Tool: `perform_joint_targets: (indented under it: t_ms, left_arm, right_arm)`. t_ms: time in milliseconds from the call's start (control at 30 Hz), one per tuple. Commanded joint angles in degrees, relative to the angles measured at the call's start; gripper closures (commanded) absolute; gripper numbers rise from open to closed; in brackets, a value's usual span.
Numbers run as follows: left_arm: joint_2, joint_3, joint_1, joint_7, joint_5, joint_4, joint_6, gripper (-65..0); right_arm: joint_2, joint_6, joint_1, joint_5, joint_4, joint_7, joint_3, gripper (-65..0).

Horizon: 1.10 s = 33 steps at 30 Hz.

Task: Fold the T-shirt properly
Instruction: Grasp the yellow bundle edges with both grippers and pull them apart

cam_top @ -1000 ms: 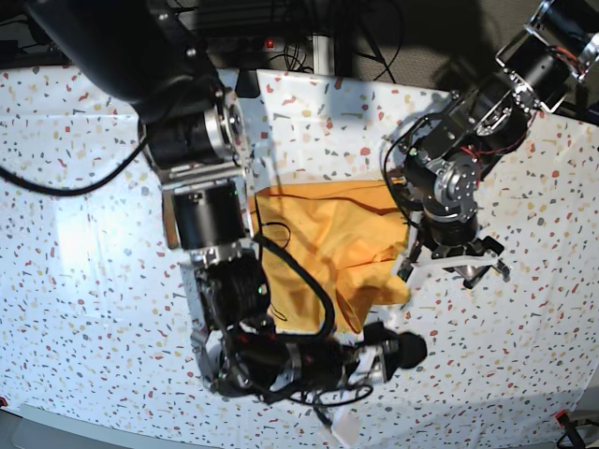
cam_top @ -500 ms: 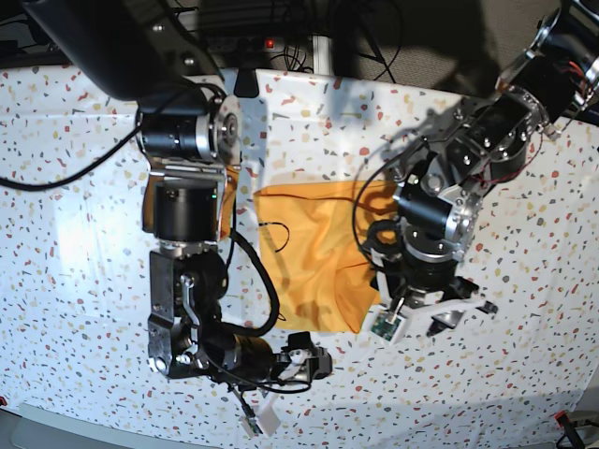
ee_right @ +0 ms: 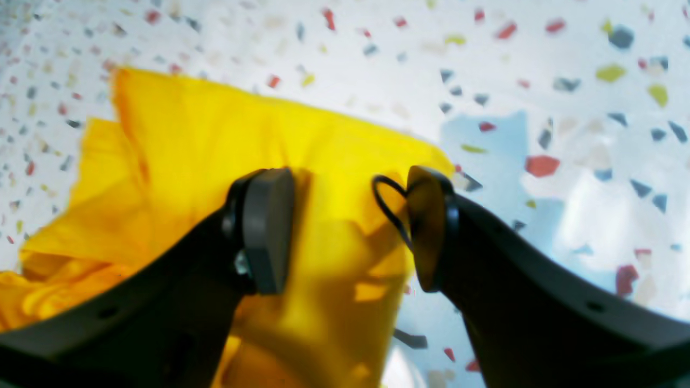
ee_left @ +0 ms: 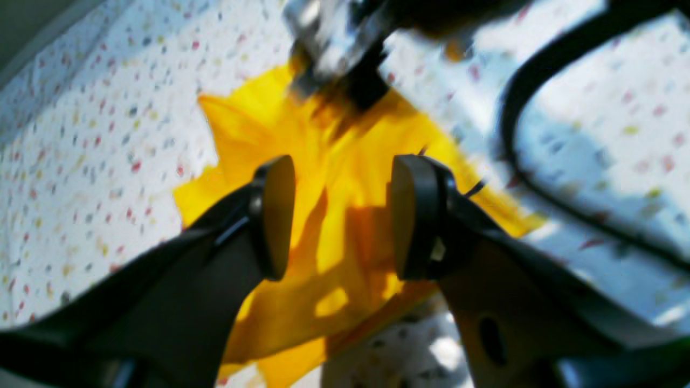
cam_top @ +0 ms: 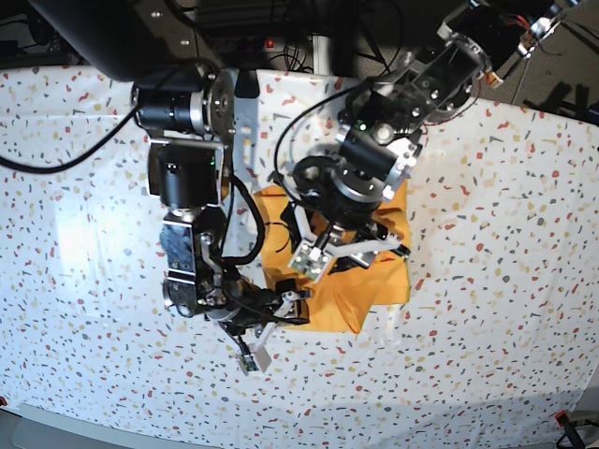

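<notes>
T-shirt point(cam_top: 374, 276) bunched small on speckled counter point(cam_top: 84, 234), not yet neat, both pincers, left point(ee_left: 342, 215) and right point(ee_right: 345, 231), part open, empty above it, more folding left.

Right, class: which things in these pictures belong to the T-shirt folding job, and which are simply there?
Belongs to the job:
crumpled mustard-yellow cotton T-shirt
left claw, open above it
right claw, open above it

Simply there:
white speckled table cover
thin black cable loop
</notes>
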Motion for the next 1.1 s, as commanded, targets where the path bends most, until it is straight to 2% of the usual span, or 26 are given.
perform_joint_targets:
  t_ms: [0,133,333,433,533,667,833,1067]
  left_arm:
    - [-0.1,-0.3,-0.3,-1.7,0.7,0.3,0.2,-27.5]
    - [-1.1,-0.3,0.9,-3.6,0.4,-4.7,0.2,-27.5]
    - [-1.2,-0.3,0.6,-6.5,1.3,-14.8,0.2,-27.5]
    - [-1.5,-0.3,0.6,-6.5,3.6,-17.5,0.2,-27.5]
    - [-3.6,-0.3,0.5,-6.5,6.1,-17.7,0.2,-27.5]
    - [-7.7,-0.3,0.5,-7.8,9.8,-17.7,0.2,-27.5]
    - [-11.7,-0.3,0.5,-8.0,10.0,-17.7,0.2,-27.5]
    - [-11.9,-0.3,0.3,-9.4,12.8,-17.6,0.2,-27.5]
  right_arm:
    - [0.1,0.3,2.4,1.0,0.5,1.4,0.0,-34.0]
    - [0.7,0.3,2.3,1.0,0.5,0.0,0.0,-34.0]
    - [2.4,0.3,2.0,4.9,0.5,-6.6,-1.9,-34.0]
    - [4.4,0.3,1.5,10.1,0.6,-12.0,-5.4,-34.0]
    - [6.6,0.3,-0.1,15.5,1.5,-14.6,-10.4,-34.0]
    - [8.4,0.3,-4.7,18.6,5.4,-16.8,-16.1,-34.0]
    - [9.5,0.3,-13.3,24.9,14.4,-20.9,-19.3,-34.0]
    - [9.4,0.3,-25.0,29.6,30.1,-23.8,-19.3,-34.0]
